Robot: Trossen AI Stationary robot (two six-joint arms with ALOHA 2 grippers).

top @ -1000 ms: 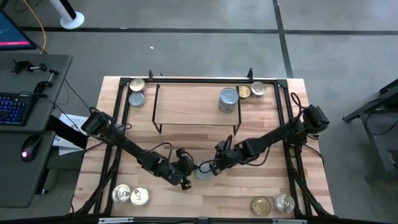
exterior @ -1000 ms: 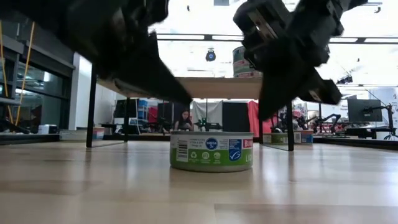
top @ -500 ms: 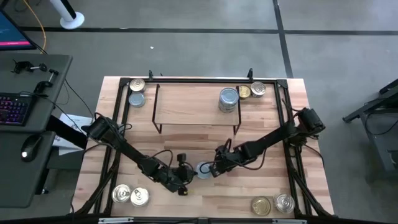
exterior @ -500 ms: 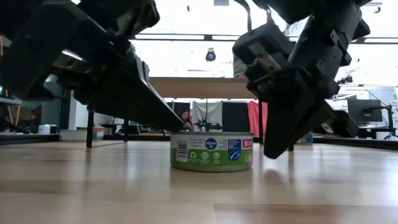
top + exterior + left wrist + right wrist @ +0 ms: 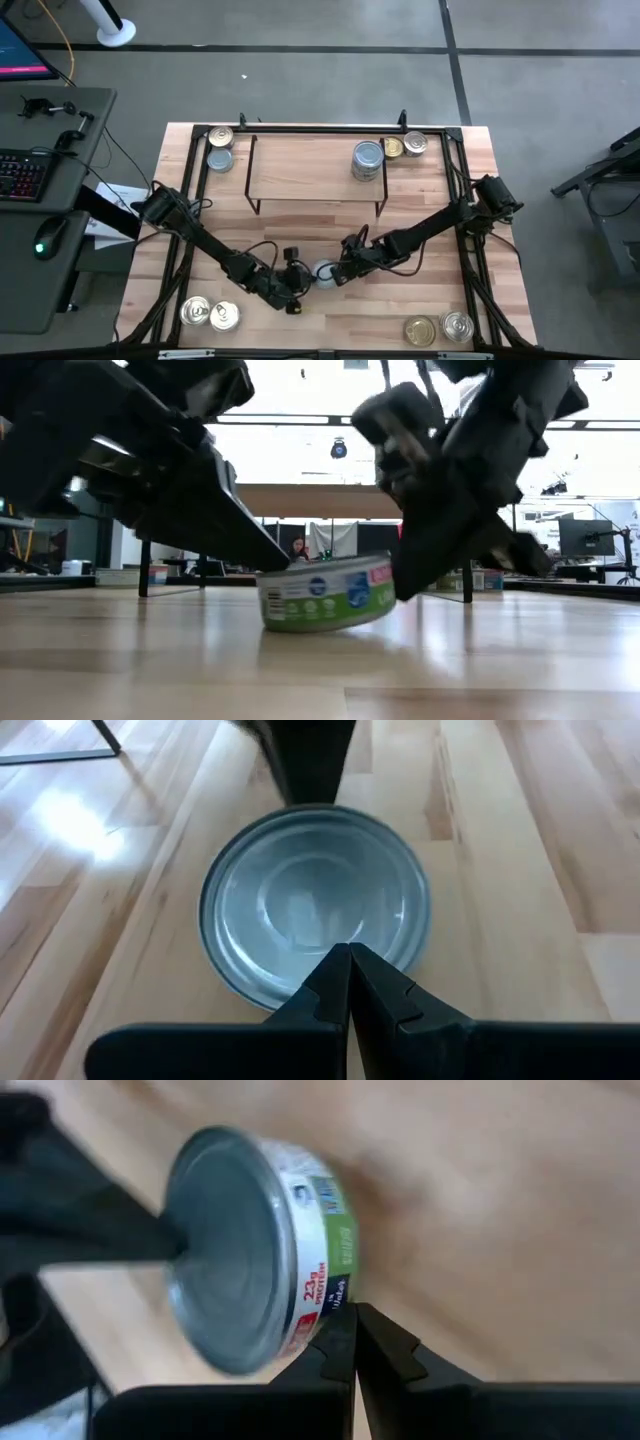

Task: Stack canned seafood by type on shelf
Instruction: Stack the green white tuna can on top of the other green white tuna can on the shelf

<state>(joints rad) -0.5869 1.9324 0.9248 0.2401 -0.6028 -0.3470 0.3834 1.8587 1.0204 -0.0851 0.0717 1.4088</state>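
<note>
- At mid-table, near its front edge, our right gripper (image 5: 337,276) presses its closed fingertips against the green-labelled tin (image 5: 324,273) and grips nothing.
- Opposite, our left gripper (image 5: 299,279), jaws also shut and empty, touches the tin's other side, so the tin sits wedged between both tips.
- Neither arm is clearly nearer; the tin lies straight ahead of each.
- Half a second ago it sat flat; now its right-gripper side has lifted, the silver face tipping toward the left gripper.
- Beyond, the shelf (image 5: 300,170) stands well apart toward the table's back, a stack of tins (image 5: 368,160) on its right end.
</note>
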